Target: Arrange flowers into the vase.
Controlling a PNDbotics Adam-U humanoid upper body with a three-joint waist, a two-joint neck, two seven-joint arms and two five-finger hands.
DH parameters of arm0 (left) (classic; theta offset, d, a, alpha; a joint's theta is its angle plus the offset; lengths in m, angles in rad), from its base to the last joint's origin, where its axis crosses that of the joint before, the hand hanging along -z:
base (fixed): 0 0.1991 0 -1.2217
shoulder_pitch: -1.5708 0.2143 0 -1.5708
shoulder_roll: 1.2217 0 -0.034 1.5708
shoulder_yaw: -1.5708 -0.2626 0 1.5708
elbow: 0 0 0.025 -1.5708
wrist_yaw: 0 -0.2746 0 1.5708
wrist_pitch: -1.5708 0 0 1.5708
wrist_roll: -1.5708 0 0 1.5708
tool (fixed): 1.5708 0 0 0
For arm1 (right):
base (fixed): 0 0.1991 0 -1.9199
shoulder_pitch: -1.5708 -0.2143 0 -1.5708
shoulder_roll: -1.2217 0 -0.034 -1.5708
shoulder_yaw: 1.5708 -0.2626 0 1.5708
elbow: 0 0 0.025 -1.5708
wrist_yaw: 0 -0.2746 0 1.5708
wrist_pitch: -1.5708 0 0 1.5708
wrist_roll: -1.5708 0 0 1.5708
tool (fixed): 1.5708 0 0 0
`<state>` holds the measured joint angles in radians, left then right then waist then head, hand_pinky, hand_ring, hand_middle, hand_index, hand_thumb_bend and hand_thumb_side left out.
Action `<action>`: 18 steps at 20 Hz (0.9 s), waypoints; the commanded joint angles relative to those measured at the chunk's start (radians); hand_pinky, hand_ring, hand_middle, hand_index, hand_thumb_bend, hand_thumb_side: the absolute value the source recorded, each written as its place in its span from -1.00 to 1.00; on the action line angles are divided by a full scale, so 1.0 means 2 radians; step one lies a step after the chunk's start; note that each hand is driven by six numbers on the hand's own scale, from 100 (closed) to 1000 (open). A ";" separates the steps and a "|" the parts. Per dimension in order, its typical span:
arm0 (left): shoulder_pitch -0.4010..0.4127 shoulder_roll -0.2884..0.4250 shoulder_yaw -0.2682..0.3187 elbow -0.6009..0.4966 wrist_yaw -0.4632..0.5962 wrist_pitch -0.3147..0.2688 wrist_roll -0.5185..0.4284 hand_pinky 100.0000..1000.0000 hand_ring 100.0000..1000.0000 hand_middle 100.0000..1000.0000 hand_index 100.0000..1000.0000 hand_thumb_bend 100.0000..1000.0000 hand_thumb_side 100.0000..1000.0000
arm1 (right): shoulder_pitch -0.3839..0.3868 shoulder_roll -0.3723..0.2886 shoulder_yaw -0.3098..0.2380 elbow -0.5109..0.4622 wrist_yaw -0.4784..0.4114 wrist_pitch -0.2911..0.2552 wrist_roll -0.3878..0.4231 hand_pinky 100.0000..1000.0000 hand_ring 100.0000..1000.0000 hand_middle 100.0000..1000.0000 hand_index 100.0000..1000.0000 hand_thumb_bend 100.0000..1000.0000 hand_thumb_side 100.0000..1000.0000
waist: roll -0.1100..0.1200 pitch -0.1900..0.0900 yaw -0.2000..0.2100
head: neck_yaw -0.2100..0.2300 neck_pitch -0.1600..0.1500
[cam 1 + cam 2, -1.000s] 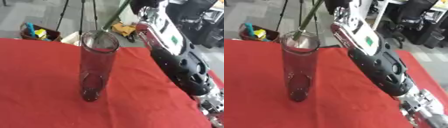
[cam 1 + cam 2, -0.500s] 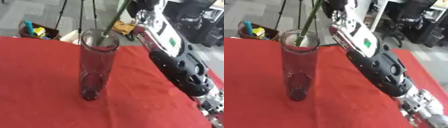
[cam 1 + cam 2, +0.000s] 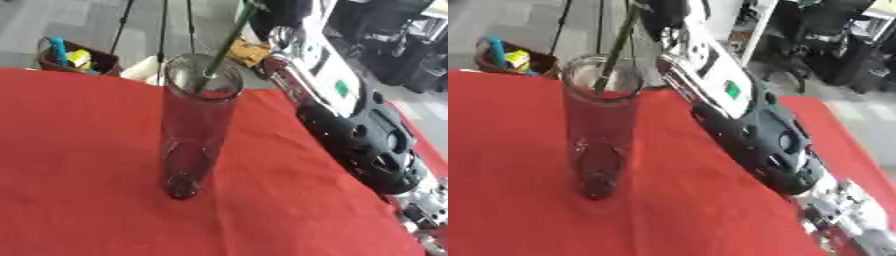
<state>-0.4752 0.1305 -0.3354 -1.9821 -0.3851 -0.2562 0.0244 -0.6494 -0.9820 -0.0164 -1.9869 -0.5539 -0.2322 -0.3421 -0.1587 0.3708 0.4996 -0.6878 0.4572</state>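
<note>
A tall clear glass vase (image 3: 197, 130) stands upright on the red tablecloth (image 3: 79, 165), a little left of the middle. A thin green flower stem (image 3: 226, 42) slants down from the top edge, and its lower end sits just inside the vase mouth. My right arm (image 3: 750, 125), black with a white panel, rises from the lower right past the vase. Its hand (image 3: 278, 11) shows as a dark shape at the top edge, closed on the stem's upper part. The flower head is out of view. My left hand shows in neither view.
Beyond the table's far edge, a brown basket (image 3: 74, 56) with colourful items stands on the floor at the left. Black tripod legs (image 3: 163, 30) rise behind the vase. Office chairs (image 3: 833, 35) fill the back right. Bare red cloth lies left of and in front of the vase.
The stem's lower end has dropped slightly further into the vase mouth. The right arm has shifted a little with it. The vase has not moved.
</note>
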 commanded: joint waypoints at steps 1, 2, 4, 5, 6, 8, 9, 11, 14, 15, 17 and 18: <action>-0.006 -0.001 -0.006 -0.009 -0.001 0.000 -0.002 -0.03 0.36 0.36 0.47 -1.00 0.36 | -0.005 -0.014 -0.003 -0.007 -0.003 0.006 0.004 -1.00 -0.95 -1.00 -1.00 -1.00 0.54 | 0.003 -0.008 0.000 | 0.001 0.000; -0.006 -0.001 -0.006 -0.009 -0.002 0.000 -0.002 -0.03 0.36 0.36 0.47 -1.00 0.36 | -0.005 -0.015 -0.003 -0.007 -0.005 0.009 0.006 -1.00 -0.94 -1.00 -1.00 -1.00 0.55 | 0.002 -0.007 0.000 | 0.002 0.000; -0.006 -0.001 -0.006 -0.009 -0.002 0.000 -0.002 -0.04 0.36 0.37 0.47 -1.00 0.36 | -0.005 -0.015 -0.002 -0.007 -0.009 0.015 0.011 -1.00 -0.92 -1.00 -1.00 -1.00 0.55 | 0.002 -0.006 0.000 | 0.001 0.000; -0.006 -0.002 -0.006 -0.009 -0.002 0.000 -0.002 -0.04 0.36 0.37 0.47 -1.00 0.36 | -0.005 -0.015 -0.003 -0.007 -0.010 0.018 0.013 -1.00 -0.92 -1.00 -1.00 -1.00 0.56 | 0.001 -0.006 0.000 | 0.001 0.000; -0.006 -0.002 -0.006 -0.009 -0.002 0.000 -0.002 -0.04 0.36 0.37 0.47 -1.00 0.36 | -0.005 -0.016 -0.004 -0.007 -0.009 0.021 0.015 -1.00 -0.91 -1.00 -1.00 -1.00 0.57 | 0.001 -0.005 0.000 | 0.001 -0.001; -0.006 -0.002 -0.006 -0.009 -0.003 0.000 -0.002 -0.04 0.37 0.37 0.47 -1.00 0.36 | -0.004 -0.017 -0.005 -0.007 -0.003 0.024 0.014 -1.00 -0.90 -1.00 -1.00 -1.00 0.59 | 0.000 -0.005 0.000 | 0.000 -0.001; -0.007 -0.002 -0.006 -0.009 -0.003 0.000 -0.002 -0.04 0.37 0.37 0.47 -1.00 0.36 | -0.004 -0.017 -0.006 -0.007 0.000 0.025 0.013 -1.00 -0.89 -1.00 -1.00 -1.00 0.60 | 0.000 -0.005 0.000 | 0.000 -0.002; -0.007 -0.002 -0.006 -0.009 -0.003 0.000 -0.002 -0.04 0.37 0.37 0.47 -1.00 0.36 | -0.002 -0.018 -0.006 -0.007 0.007 0.030 0.013 -1.00 -0.85 -1.00 -1.00 -1.00 0.63 | 0.000 -0.004 0.000 | 0.001 -0.003; -0.007 -0.002 -0.006 -0.009 -0.003 0.000 -0.002 -0.04 0.37 0.37 0.47 -1.00 0.36 | -0.001 -0.018 -0.005 -0.007 0.015 0.041 0.021 -1.00 -0.79 -1.00 -1.00 -1.00 0.68 | -0.001 -0.004 0.000 | 0.001 -0.004; -0.007 -0.002 -0.006 -0.009 -0.003 0.000 -0.002 -0.04 0.37 0.37 0.47 -1.00 0.36 | -0.001 -0.018 -0.005 -0.007 0.017 0.044 0.022 -1.00 -0.77 -1.00 -1.00 -1.00 0.70 | -0.001 -0.004 0.000 | 0.001 -0.004; -0.007 -0.002 -0.007 -0.009 -0.003 0.001 -0.003 -0.04 0.37 0.37 0.47 -1.00 0.36 | -0.001 -0.018 -0.005 -0.007 0.019 0.047 0.023 -1.00 -0.66 -1.00 -1.00 -1.00 0.73 | -0.001 -0.004 0.000 | 0.001 -0.004; -0.007 -0.002 -0.007 -0.009 -0.003 0.001 -0.003 -0.04 0.37 0.37 0.47 -1.00 0.36 | -0.001 -0.018 -0.006 -0.007 0.020 0.047 0.023 -1.00 -0.58 -1.00 -0.98 -1.00 0.72 | -0.001 -0.003 0.000 | 0.001 -0.005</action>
<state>-0.4760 0.1303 -0.3356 -1.9821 -0.3881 -0.2543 0.0202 -0.6419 -0.9820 -0.0120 -1.9869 -0.5253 -0.1426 -0.2968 -0.1682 0.3820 0.4996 -0.6867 0.4566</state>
